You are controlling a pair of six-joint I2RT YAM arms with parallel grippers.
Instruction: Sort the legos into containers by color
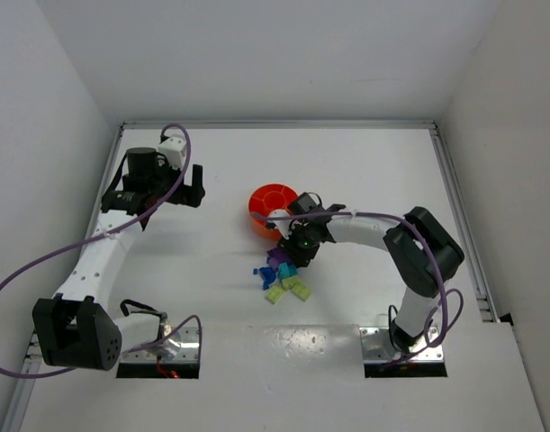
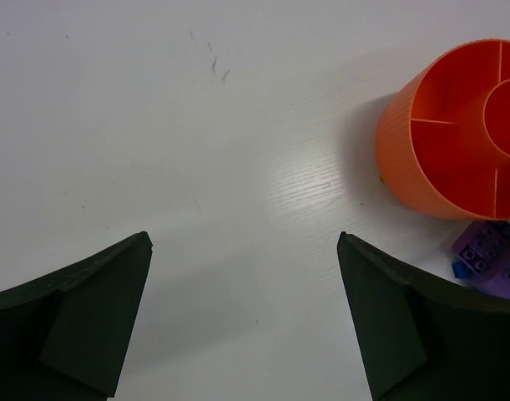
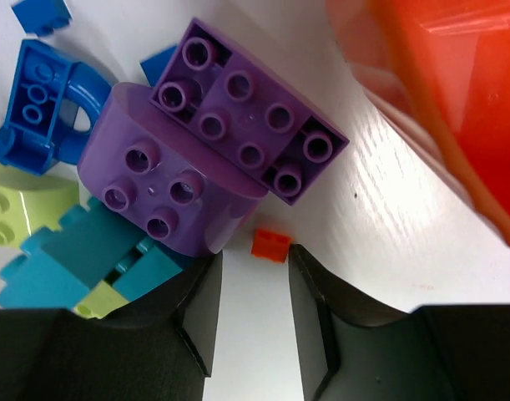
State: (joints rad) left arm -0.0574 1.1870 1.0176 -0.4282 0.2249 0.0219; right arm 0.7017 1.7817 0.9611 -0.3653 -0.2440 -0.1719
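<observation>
**Right tool parted at the brick pile, left tool spread wide over the table**

The orange bowl point(image 1: 273, 205) stands on the white table point(image 1: 347, 162) about mid-way across it, with a round centre well ringed by divided sections. In the left wrist view, the sections of the bowl point(image 2: 455, 142) that can be seen hold nothing.

The legos lie in a loose heap point(image 1: 284, 274) on the table, just on the near side of the bowl. The right tool point(image 1: 291, 250) reaches in low between bowl and heap. Its own camera shows the right tool point(image 3: 255, 267) released. Its two dark fingers point(image 3: 309, 326) stand apart with table showing between them, and they grasp nothing. A tiny orange piece point(image 3: 271, 245) lies on the table right at the mouth of that gap. Whether it touches a fingertip cannot be told.

Just beyond the piece sits a rounded purple brick point(image 3: 167, 188), and a long purple brick point(image 3: 250, 125) lies partly over it. A blue arched brick point(image 3: 42, 109), a teal brick point(image 3: 79, 259) and a yellow-green brick point(image 3: 8, 213) crowd beside them. The orange bowl wall point(image 3: 438, 100) is close on the other side, blurred.

The left tool point(image 1: 192, 187) hangs to the left of the bowl, well apart from the heap. The left tool point(image 2: 244, 242) is fully spread over plain table and grasps nothing.
</observation>
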